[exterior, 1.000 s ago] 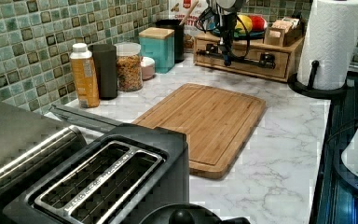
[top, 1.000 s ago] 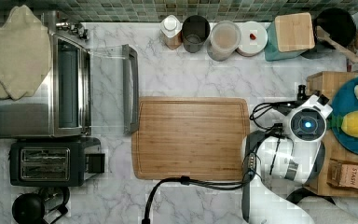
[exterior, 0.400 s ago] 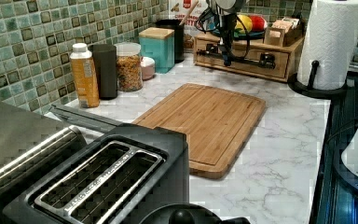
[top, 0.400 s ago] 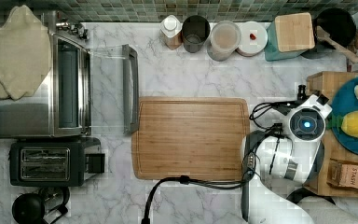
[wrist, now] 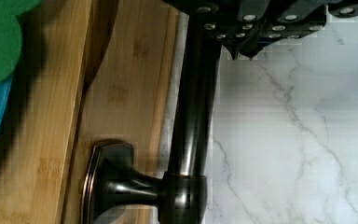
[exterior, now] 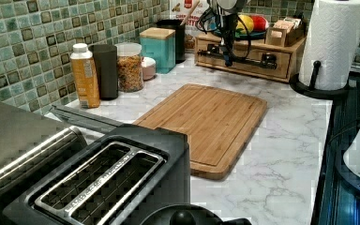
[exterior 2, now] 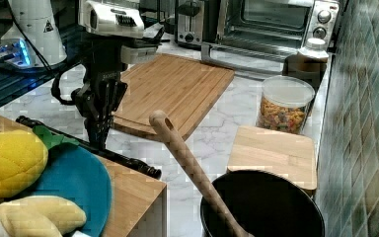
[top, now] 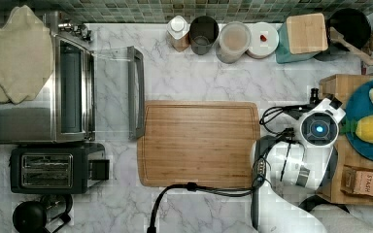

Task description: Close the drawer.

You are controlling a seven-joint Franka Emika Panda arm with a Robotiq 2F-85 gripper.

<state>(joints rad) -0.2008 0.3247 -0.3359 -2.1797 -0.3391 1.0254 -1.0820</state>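
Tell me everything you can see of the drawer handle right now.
The handle is a dark, glossy bronze-look metal bar, held off the light-wood drawer front by posts with flared bases. It runs level along the front, over the marble counter. The gripper is down against it. The drawer looks almost shut.

Wood, bronze and marble on a kitchen counter

The drawer [wrist: 121,93] is pale, fine-grained matt wood; its handle [wrist: 193,126] is dark, glossy bronze-toned metal. Beside it, the countertop [wrist: 298,140] is smooth, grey-veined white marble.
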